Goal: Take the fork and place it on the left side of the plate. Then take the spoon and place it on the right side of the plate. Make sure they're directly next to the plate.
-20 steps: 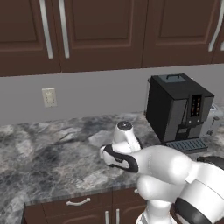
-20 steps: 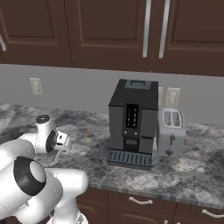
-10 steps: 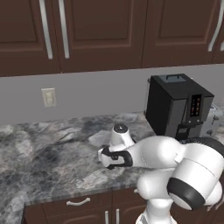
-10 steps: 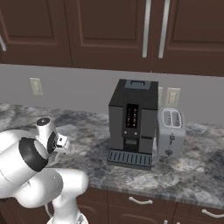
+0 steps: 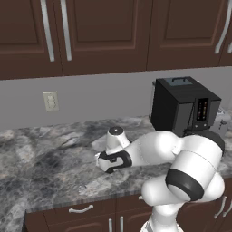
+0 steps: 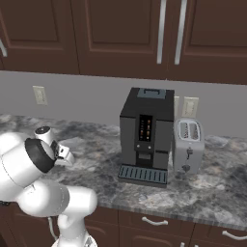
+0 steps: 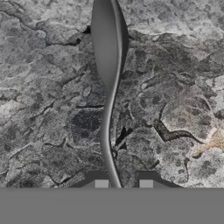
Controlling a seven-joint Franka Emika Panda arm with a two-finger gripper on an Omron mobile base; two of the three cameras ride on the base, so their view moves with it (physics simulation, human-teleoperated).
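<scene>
Dark wood cabinets hang over the grey marbled counter [image 5: 41,163], where a black coffee machine [image 6: 146,135] stands just beside a silver toaster [image 6: 188,146], and the tool [image 7: 123,183] reaches low, open at the handle of the pale grey spoon [image 7: 107,65], lying on the stone.

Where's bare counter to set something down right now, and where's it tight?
Free: the marble counter left of the gripper, running toward the wall outlet, and the front strip right of the toaster. Tight: around the coffee machine beside the toaster, and under the gripper, where the spoon lies.
</scene>
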